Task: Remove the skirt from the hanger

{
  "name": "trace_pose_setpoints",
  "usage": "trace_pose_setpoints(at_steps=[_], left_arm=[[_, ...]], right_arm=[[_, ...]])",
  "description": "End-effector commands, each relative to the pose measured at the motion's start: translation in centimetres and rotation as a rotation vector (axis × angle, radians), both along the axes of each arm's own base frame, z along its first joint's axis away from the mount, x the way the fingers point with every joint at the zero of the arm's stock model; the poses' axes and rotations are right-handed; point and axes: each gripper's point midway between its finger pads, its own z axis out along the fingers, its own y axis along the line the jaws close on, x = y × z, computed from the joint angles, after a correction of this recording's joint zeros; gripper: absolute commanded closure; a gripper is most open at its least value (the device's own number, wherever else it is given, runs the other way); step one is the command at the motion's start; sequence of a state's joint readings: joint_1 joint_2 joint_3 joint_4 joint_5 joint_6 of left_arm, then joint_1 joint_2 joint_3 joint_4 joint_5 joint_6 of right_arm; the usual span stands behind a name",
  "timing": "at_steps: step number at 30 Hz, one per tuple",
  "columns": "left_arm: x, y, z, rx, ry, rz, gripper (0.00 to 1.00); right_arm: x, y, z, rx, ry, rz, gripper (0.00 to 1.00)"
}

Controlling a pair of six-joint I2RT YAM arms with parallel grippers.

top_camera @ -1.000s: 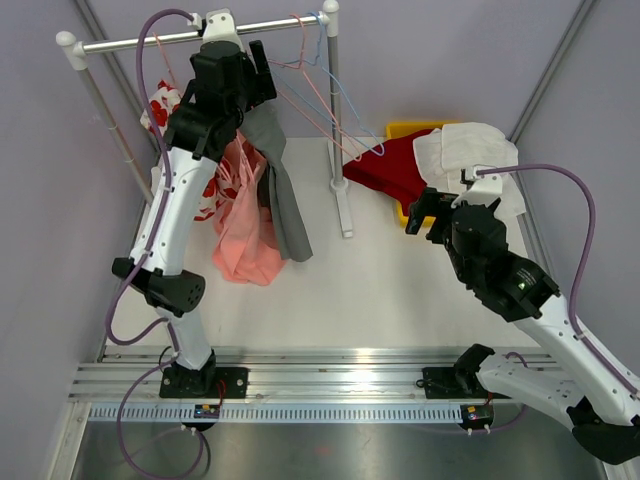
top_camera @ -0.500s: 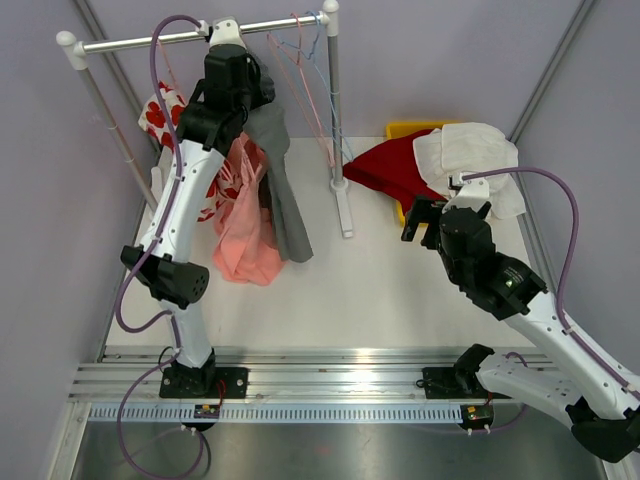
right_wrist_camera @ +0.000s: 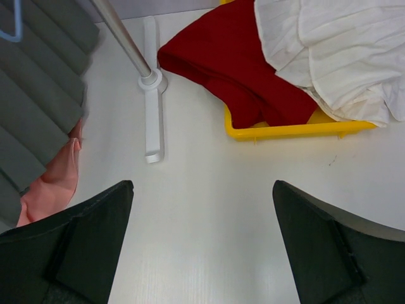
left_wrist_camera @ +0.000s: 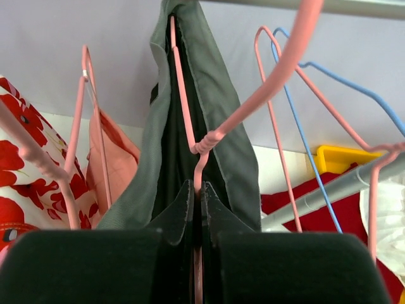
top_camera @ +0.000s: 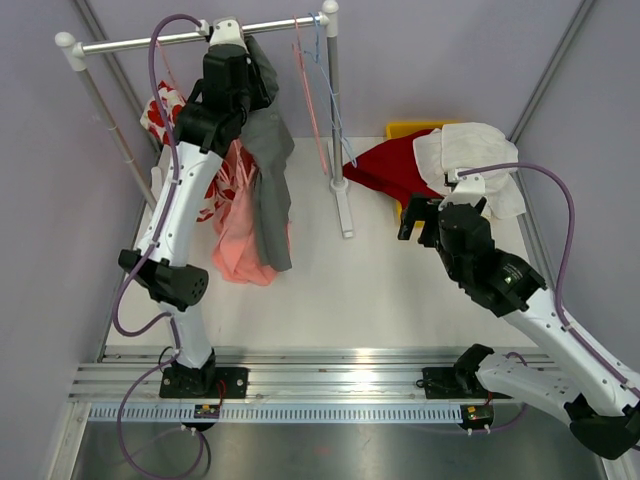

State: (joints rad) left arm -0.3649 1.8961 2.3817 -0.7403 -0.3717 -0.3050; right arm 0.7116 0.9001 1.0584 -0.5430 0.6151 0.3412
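Observation:
A grey skirt [top_camera: 268, 190] hangs from a pink wire hanger [left_wrist_camera: 182, 101] on the rack's rail [top_camera: 150, 40]. In the left wrist view the skirt [left_wrist_camera: 221, 114] drapes over only the far hanger arm just ahead of my fingers. My left gripper [left_wrist_camera: 199, 190] is shut on the hanger's bare near arm, just past the twisted neck; in the top view it [top_camera: 250, 78] sits high by the rail. My right gripper [top_camera: 416, 218] hovers well above the table right of the rack post, open with nothing between its fingers [right_wrist_camera: 95, 221].
A pink garment [top_camera: 240, 245] and a red-flowered one [top_camera: 160, 110] hang left of the skirt. Empty pink and blue hangers [top_camera: 318, 80] hang by the rack post [top_camera: 335, 110]. A yellow bin [right_wrist_camera: 291, 131] at back right holds red cloth [top_camera: 390, 165] and white cloth [top_camera: 470, 155].
My left gripper has closed on the hanger's near arm after moving slightly down. The skirt's hem has swung left. My right arm has crept slightly left.

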Motion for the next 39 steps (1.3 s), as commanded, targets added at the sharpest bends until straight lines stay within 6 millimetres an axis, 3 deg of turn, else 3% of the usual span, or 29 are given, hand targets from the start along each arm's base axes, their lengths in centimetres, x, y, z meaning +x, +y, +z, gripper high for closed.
trace_pose_setpoints(at_steps=[1,3,4,5,10,17,19,22,25,29,32,33,35,36,39], left_arm=[[-5.3,0.6,10.4,-0.068,-0.244,-0.025,1.00],[-7.1,0.3,11.8,-0.094,-0.270,-0.043,1.00],[-7.6,0.1,12.2,-0.101,-0.277,-0.049,1.00],[-8.5,-0.1,12.8,-0.108,-0.286,-0.053,1.00],[-10.0,-0.8,12.8,-0.115,-0.282,-0.051,1.00],[-10.8,-1.5,12.5,-0.142,-0.271,-0.045,1.00],[-10.8,-1.8,12.5,-0.152,-0.272,-0.048,1.00],[-10.7,-2.0,12.0,-0.157,-0.263,-0.044,1.00],[-10.8,-2.1,12.0,-0.171,-0.259,-0.052,1.00],[-12.3,-2.0,13.1,-0.207,-0.278,-0.068,1.00],[-13.0,-1.9,13.3,-0.217,-0.283,-0.072,1.00],[-13.0,-2.0,13.1,-0.222,-0.276,-0.071,1.00],[-13.3,-2.0,12.8,-0.235,-0.266,-0.077,1.00],[-13.3,-2.1,12.6,-0.238,-0.262,-0.081,1.00],[-14.0,-1.8,12.8,-0.261,-0.277,-0.083,1.00]], right_arm=[[0.2,2.0,5.9,0.085,-0.124,0.106,0.01],[-0.2,3.9,7.7,0.118,-0.150,0.217,0.02],[-0.5,4.5,9.7,0.142,-0.183,0.258,0.02],[-0.7,5.9,10.0,0.153,-0.169,0.318,0.02],[-1.5,10.8,13.9,0.163,-0.179,0.455,0.05],[-3.5,18.4,16.6,0.135,-0.182,0.531,0.02],[-5.4,20.9,17.5,0.144,-0.193,0.576,0.02],[-6.6,24.9,16.0,0.111,-0.168,0.598,0.02],[-7.4,27.2,15.3,0.102,-0.167,0.607,0.02],[-6.8,28.4,13.8,0.087,-0.199,0.572,0.02],[-6.0,28.9,12.4,0.060,-0.208,0.535,0.12],[-5.9,29.4,12.0,0.061,-0.210,0.532,0.22],[-5.7,29.6,11.4,0.051,-0.212,0.526,0.33],[-5.6,29.8,11.6,0.064,-0.221,0.525,0.55],[-6.0,30.0,10.5,0.044,-0.227,0.537,0.79]])
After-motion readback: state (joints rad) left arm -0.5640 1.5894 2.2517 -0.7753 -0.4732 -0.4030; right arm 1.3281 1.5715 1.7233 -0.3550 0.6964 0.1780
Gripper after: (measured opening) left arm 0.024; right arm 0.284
